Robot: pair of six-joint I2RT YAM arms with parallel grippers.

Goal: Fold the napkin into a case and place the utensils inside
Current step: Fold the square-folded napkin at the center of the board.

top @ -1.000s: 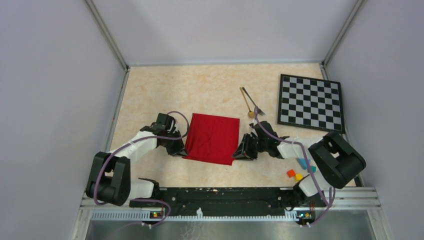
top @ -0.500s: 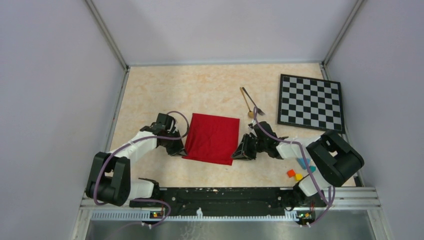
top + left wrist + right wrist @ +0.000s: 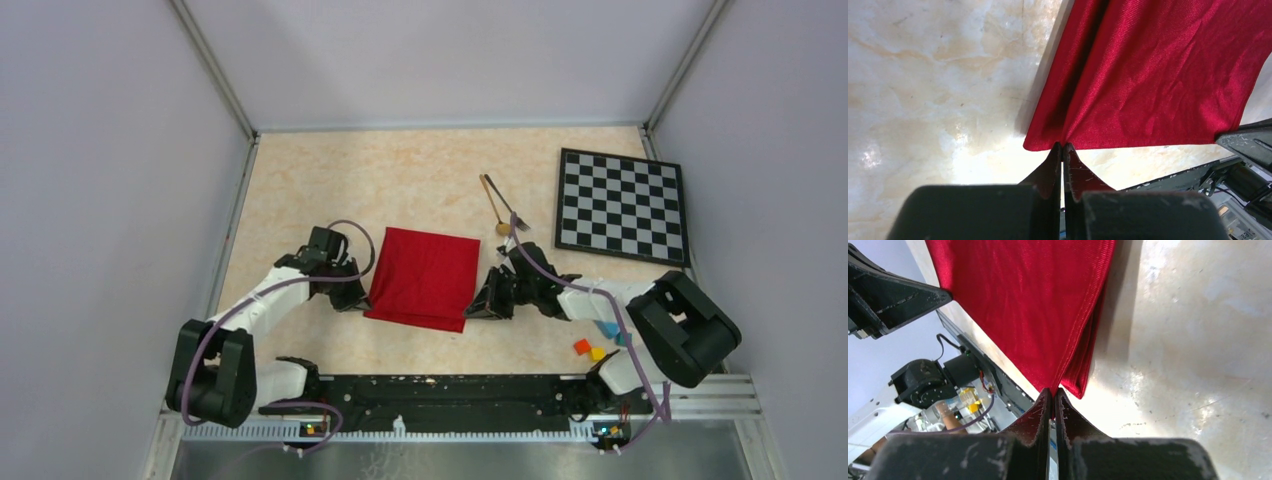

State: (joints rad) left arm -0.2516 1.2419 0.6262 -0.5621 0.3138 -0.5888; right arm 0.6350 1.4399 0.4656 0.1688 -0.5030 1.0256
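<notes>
- Left wrist view: the left gripper (image 3: pixel 1063 147) has its fingers pressed together on the near-left corner of the napkin (image 3: pixel 1158 75). The red cloth fans out away from the tips, with a fold ridge running off from the pinch.
- Right wrist view: the right gripper (image 3: pixel 1052 391) is likewise closed, nipping the near-right corner of the napkin (image 3: pixel 1033 300). At least two layers show at that edge, and I cannot tell whether the pinch takes all of them.
- From the top external view, the napkin (image 3: pixel 425 275) lies flat at mid-table as a roughly square folded pad, slightly skewed. Its near edge spans straight between the left gripper (image 3: pixel 358 302) and the right gripper (image 3: pixel 472 312).
- The relation that matters is that the cloth lies between the two claws, its near strip reaching a little nearer than their tips, and each arm is at its own corner. A fold would likely carry the near edge toward the bases, both sides moving together to keep the edge square.
- Farther back and to the right, well apart from the cloth, the gold spoon (image 3: pixel 492 205) and dark fork (image 3: pixel 510 210) lie crossed, handles pointing away. The right arm is the nearer one.
- Just right of them sits the checkered board (image 3: pixel 622 205).
</notes>
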